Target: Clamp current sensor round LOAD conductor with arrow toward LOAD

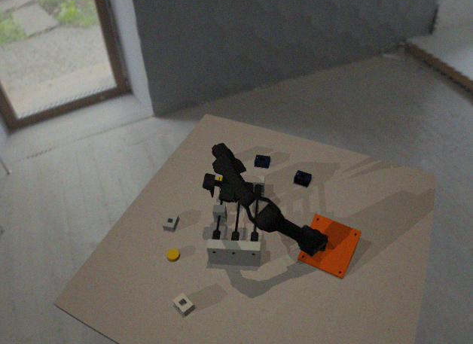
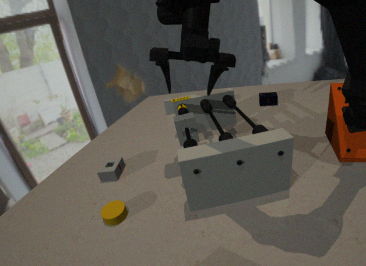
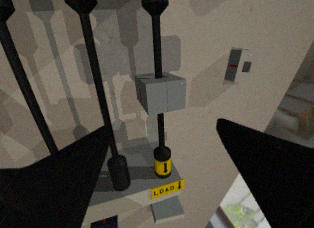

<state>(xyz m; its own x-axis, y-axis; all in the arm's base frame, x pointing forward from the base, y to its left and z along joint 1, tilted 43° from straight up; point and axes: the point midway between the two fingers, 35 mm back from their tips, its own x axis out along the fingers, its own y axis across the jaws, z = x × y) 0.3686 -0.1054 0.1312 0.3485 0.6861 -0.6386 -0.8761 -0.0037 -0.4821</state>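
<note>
The grey sensor (image 1: 219, 211) (image 2: 180, 130) (image 3: 162, 93) sits round the LOAD conductor (image 1: 218, 223) (image 3: 161, 129), between the two end blocks. Its halves look shut together, with a thin seam in the wrist view. A small red mark shows on its side there, but the arrow's direction is not readable. The yellow LOAD label (image 2: 180, 99) (image 3: 168, 189) is on the far end block, and a yellow band (image 2: 182, 108) (image 3: 163, 167) with an arrow is on the conductor's end. My gripper (image 2: 189, 93) (image 3: 163, 126) is wide open and empty, above the conductors and clear of the sensor.
Two other black conductors run beside the LOAD one to the near end block (image 1: 233, 252) (image 2: 236, 174). A grey holed block (image 1: 170, 223) (image 2: 109, 173), yellow disc (image 1: 172, 254) (image 2: 114, 212), cream block (image 1: 183, 304) and two dark blue blocks (image 1: 262, 161) (image 1: 303, 178) stand around.
</note>
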